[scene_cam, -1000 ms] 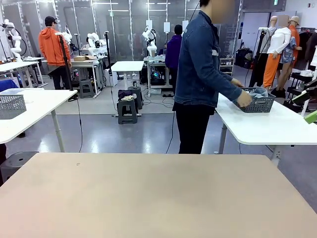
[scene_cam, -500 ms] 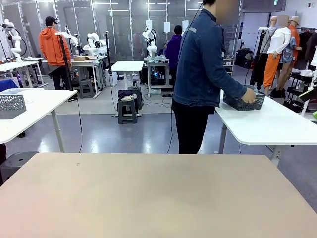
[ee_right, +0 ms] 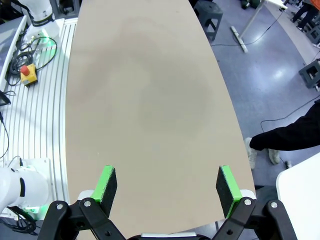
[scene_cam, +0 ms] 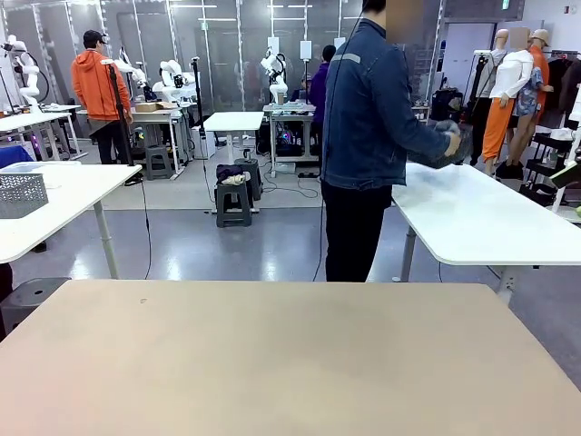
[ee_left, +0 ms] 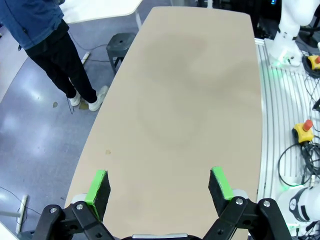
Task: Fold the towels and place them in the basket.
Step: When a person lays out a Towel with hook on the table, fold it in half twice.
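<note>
left gripper: open, jaws spread wide, nothing between the green pads. it hung above the left end of the beige table, looking along the top; the bare surface showed between the fingers.

right gripper: open too, same wide spread, pads empty. it hung above the right end of the same table.

basket: not on the beige table. the person in a denim jacket stood past the table's far edge, turned toward a white table at the right, and held the basket in the air above that table's far left corner, clear of its top. the basket was motion-blurred, so i couldn't tell its contents or make out the towels. it was well apart from both grippers.

other bits: in the left wrist view the person's black trousers and pale shoes were on the floor just off the table's far edge. a yellow e-stop box with a red button sat on the ribbed rail along the table's robot-side edge. the right wrist view had 1 more e-stop on the same rail.

a second grey basket sat on another white table at the far left.
</note>
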